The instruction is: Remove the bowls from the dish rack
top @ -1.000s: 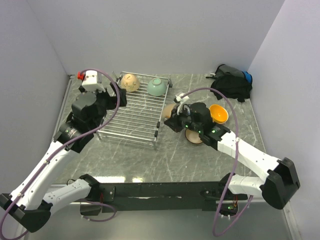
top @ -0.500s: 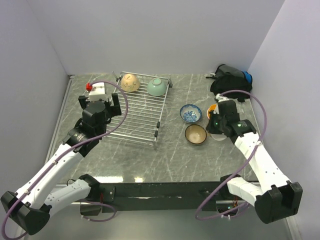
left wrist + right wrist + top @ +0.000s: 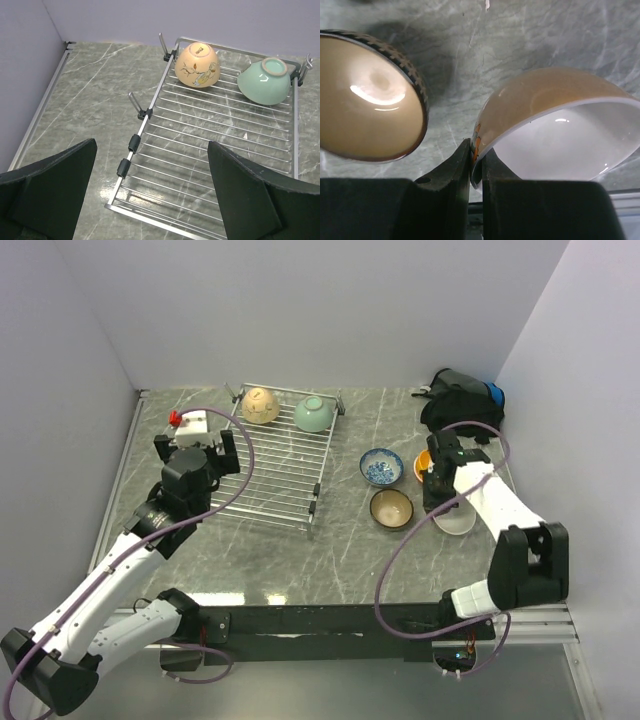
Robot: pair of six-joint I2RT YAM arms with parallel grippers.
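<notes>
From above, the flat silver wire dish rack [image 3: 270, 475] sits on the grey stone counter [image 3: 330, 550]. Two small round bowls are left at its far end: a tan ceramic bowl with a drawing [image 3: 260, 405] and a pale green ceramic bowl [image 3: 313, 413]. Both lie bottoms up, most likely so water can run off. Right of the rack, on the counter, are a white bowl with a blue pattern [image 3: 381, 466], a brown bowl [image 3: 391, 508] and an orange bowl [image 3: 423, 462] partly hidden behind the right arm. A black bag [image 3: 462, 405] lies in the far corner. The left wrist view shows the left gripper [image 3: 150, 150] spread wide above the near end of the rack, facing the two bowls, probably ready to reach for one. The right wrist view shows the right gripper [image 3: 476, 157] squeezed narrow on the rim of a tilted bowl with a white inside [image 3: 560, 125], just beside the brown bowl. I think it is being put down there.
</notes>
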